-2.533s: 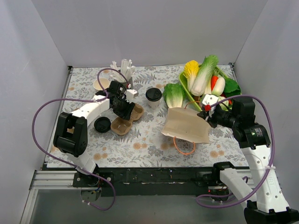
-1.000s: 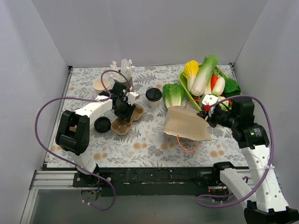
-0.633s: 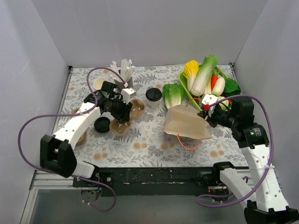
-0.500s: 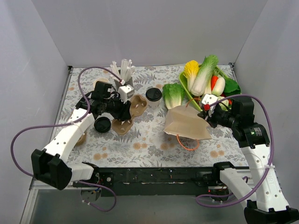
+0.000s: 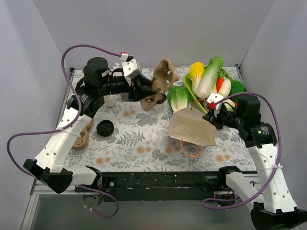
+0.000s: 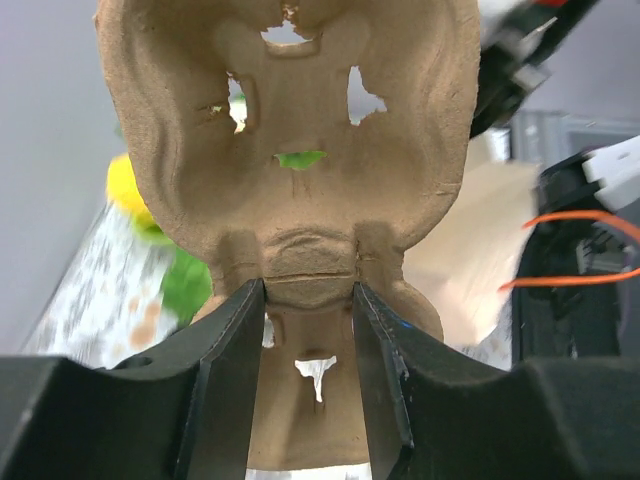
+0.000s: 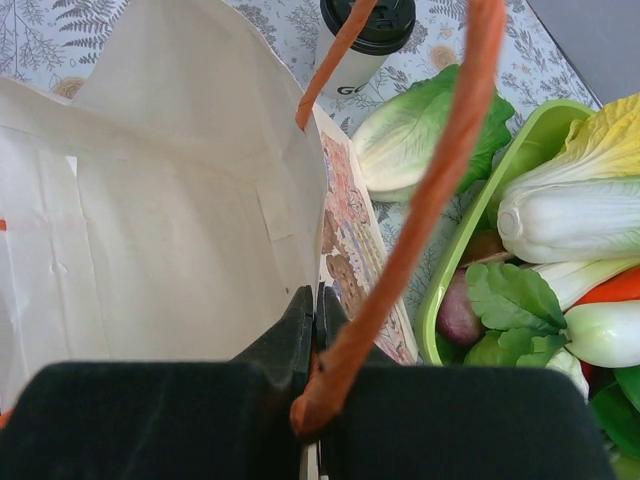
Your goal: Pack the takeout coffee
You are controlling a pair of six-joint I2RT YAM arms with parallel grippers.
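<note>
The cup carrier [image 6: 290, 150] is clamped at its narrow waist by the left fingers [image 6: 228, 390], part-open around it. It is held tilted high above the counter [image 5: 144, 139] with the left arm raised, probably for carrying to the paper bag [image 7: 150, 200]. That bag is pinched at its rim by the fully closed right fingers [image 7: 300, 335], that arm folded at the elbow, so its mouth is held open. The takeout coffee [image 7: 360, 45] is seen upright on the counter just beyond the bag.
</note>
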